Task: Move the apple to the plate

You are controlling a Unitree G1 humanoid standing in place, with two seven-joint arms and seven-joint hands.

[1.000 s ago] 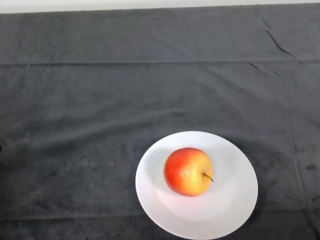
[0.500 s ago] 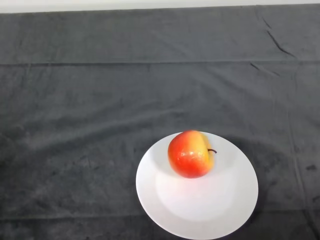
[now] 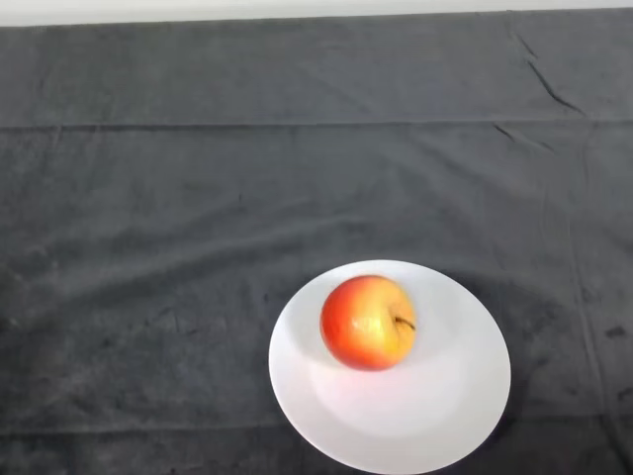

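A red and yellow apple lies on a white plate in the lower middle of the head view. The apple sits in the plate's far left part, its stem pointing right. No part of the robot shows.
The dark cloth covers the whole table, with creases at the far right. A pale strip runs along the table's far edge.
The apple has rolled on the plate: first toward the far rim, then back toward me and a little left. The plate has not moved.
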